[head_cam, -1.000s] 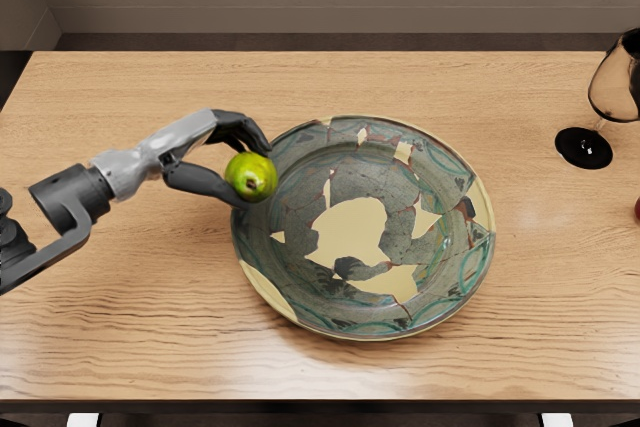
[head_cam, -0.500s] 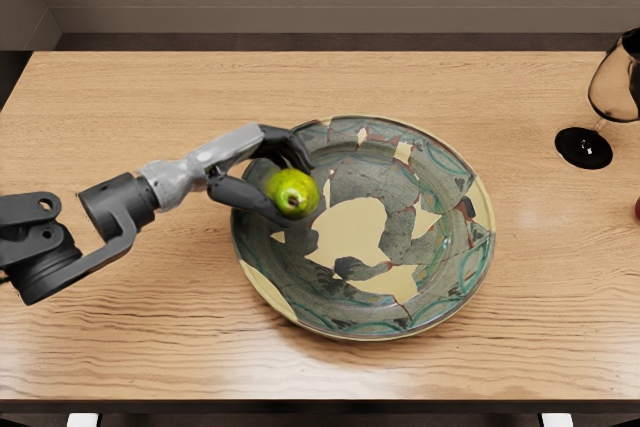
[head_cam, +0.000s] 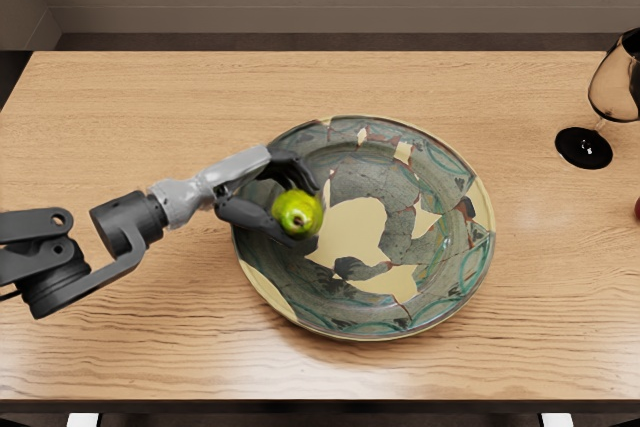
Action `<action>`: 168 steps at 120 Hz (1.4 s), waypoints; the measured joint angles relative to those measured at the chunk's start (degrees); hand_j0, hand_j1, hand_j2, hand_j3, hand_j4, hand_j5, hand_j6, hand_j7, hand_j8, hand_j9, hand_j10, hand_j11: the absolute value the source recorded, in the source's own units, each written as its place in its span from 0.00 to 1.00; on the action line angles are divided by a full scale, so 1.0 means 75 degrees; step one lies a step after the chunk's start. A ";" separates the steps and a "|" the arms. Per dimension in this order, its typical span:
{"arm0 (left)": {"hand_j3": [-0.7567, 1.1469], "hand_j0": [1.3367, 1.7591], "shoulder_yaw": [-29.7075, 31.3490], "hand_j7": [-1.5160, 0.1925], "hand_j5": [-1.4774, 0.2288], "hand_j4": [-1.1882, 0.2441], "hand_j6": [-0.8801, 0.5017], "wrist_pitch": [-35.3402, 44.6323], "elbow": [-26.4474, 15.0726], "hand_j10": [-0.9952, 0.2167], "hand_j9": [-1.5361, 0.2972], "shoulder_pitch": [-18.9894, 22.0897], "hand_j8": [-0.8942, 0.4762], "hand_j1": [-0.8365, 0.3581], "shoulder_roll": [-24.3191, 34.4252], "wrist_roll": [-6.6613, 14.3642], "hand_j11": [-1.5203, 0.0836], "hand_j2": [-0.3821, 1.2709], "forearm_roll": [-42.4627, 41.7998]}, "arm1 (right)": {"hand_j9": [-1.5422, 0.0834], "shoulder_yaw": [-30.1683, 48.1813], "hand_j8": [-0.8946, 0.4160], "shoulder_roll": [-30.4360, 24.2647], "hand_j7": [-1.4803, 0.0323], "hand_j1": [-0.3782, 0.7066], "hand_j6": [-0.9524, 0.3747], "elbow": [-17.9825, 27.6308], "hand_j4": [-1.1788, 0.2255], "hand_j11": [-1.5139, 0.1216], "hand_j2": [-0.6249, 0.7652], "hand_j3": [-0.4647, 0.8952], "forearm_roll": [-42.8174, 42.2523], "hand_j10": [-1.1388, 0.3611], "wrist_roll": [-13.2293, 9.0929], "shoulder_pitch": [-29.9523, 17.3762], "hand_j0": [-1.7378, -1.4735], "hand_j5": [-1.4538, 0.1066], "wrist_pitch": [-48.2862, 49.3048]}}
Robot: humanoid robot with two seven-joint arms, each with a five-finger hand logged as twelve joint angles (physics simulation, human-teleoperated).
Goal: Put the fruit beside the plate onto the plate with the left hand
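A green pear-like fruit (head_cam: 297,212) is held in my left hand (head_cam: 281,199), whose dark fingers curl around it. The hand and fruit hover over the left inner part of the plate (head_cam: 440,287), a large round dish with a cracked green and cream pattern in the middle of the table. Whether the fruit touches the plate's surface I cannot tell. My left arm comes in from the picture's left edge across the wood. The right arm does not show.
A dark wine glass (head_cam: 608,97) stands at the table's far right edge. The wooden table (head_cam: 150,107) spreads around the plate, with its front edge near the picture's bottom.
My left hand carried the fruit rightward and slightly down, from the plate's left rim to above its left inner surface. The grasp stayed shut.
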 joint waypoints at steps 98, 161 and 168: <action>0.40 0.76 0.0008 0.74 0.72 0.70 0.49 0.0019 0.0043 0.66 0.70 0.0016 0.52 0.81 -0.0116 -0.0008 0.79 0.27 -0.0090 | 0.94 0.0000 0.67 0.0000 0.97 0.04 0.71 0.0000 0.83 0.92 0.45 0.34 0.0000 0.75 0.0000 0.0000 0.30 0.92 0.0000; 0.40 0.76 -0.1023 0.87 0.85 0.82 0.62 -0.5003 -0.0042 0.80 0.82 -0.0350 0.64 0.97 0.1998 -0.0002 0.93 0.24 -0.2884 | 0.94 0.0001 0.67 0.0000 0.97 0.04 0.71 0.0000 0.83 0.92 0.45 0.34 0.0000 0.75 0.0000 -0.0003 0.30 0.92 0.0000; 0.40 0.76 -0.1048 0.88 0.85 0.82 0.62 -0.5541 -0.0037 0.81 0.83 -0.0315 0.64 0.98 0.2225 0.0001 0.94 0.24 -0.2969 | 0.94 0.0001 0.67 0.0000 0.97 0.04 0.71 0.0000 0.83 0.92 0.45 0.34 0.0000 0.75 0.0001 -0.0003 0.30 0.92 0.0000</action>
